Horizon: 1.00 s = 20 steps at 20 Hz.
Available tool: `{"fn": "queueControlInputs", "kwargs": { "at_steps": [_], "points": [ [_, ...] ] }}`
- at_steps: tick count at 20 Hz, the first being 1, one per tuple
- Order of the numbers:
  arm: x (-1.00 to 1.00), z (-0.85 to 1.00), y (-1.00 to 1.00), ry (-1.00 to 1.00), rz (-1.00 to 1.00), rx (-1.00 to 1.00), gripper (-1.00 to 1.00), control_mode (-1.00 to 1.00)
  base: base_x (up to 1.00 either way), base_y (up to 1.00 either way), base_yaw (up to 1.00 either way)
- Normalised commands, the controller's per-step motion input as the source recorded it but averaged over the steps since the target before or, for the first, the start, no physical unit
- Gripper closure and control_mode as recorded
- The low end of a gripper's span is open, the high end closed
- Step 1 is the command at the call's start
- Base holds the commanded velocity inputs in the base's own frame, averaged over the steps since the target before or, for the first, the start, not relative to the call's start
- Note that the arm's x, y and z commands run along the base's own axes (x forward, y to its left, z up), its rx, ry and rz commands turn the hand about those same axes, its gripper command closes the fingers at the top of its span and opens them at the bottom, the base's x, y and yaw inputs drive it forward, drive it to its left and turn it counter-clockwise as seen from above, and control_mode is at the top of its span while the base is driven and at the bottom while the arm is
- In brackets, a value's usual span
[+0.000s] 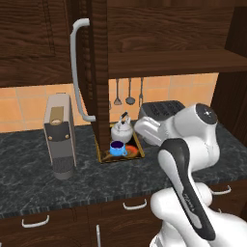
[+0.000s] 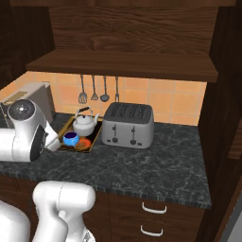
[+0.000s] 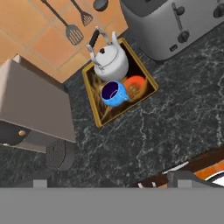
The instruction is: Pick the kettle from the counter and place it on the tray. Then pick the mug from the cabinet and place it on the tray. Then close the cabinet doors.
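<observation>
The silver kettle (image 1: 121,130) (image 2: 85,124) (image 3: 109,61) stands upright on the back of the gold-rimmed tray (image 1: 102,158) (image 2: 93,140) (image 3: 99,123). The blue mug (image 1: 116,148) (image 2: 71,139) (image 3: 113,94) sits on the tray in front of it. The tray rests on the dark counter (image 1: 29,173) (image 2: 156,165) (image 3: 175,122). My gripper (image 3: 112,180) hangs open and empty above the counter, back from the tray. The cabinet shelf (image 1: 169,62) (image 2: 123,64) is bare. One cabinet door (image 1: 99,72) stands open, edge-on, with its silver handle (image 1: 76,67).
A grey coffee machine (image 1: 59,135) (image 2: 35,97) (image 3: 30,105) stands left of the tray. A silver toaster (image 1: 161,110) (image 2: 128,125) (image 3: 175,26) stands to its right. Utensils (image 1: 124,94) (image 2: 94,90) hang on the tiled wall. Drawers (image 2: 153,208) run under the counter.
</observation>
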Motion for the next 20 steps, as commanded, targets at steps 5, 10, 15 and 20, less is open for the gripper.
{"fn": "queueControlInputs", "kwargs": {
  "at_steps": [5,10,15,20],
  "points": [
    [-0.38,0.23,0.03,-0.03,0.0,0.19,-1.0,-1.0,0.0,0.0,0.0],
    [-0.59,0.28,0.15,-0.07,0.03,0.23,-1.0,-1.0,0.0,0.0,0.0],
    [-0.5,0.21,0.41,0.0,0.0,0.17,-1.0,-1.0,0.0,0.0,0.0],
    [-0.48,0.24,0.35,0.0,0.0,0.15,-1.0,-1.0,0.0,0.0,0.0]
  ]
}}
